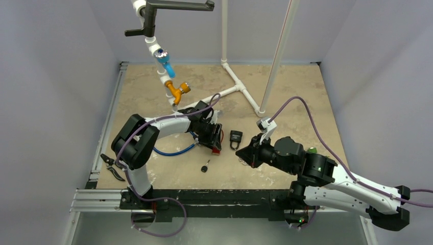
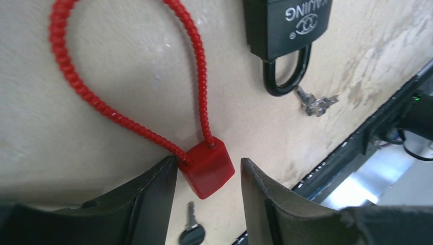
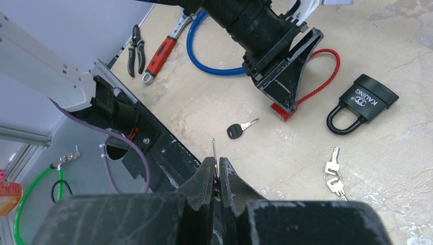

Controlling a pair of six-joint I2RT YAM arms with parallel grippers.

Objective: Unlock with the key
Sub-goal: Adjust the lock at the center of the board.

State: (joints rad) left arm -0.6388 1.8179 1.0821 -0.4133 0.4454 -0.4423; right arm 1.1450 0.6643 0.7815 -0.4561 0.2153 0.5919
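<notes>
Beige mottled tabletop boxed in by plain pale grey walls on three sides, evenly lit, with white pipe frame at the back

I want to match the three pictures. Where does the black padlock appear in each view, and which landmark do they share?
Top external: the black padlock lies near the table's middle.
Left wrist: the black padlock is at top right, cut by the upper edge.
Right wrist: the black padlock is right of centre.
Shared landmark: the red lock block, near it in every view.
</notes>
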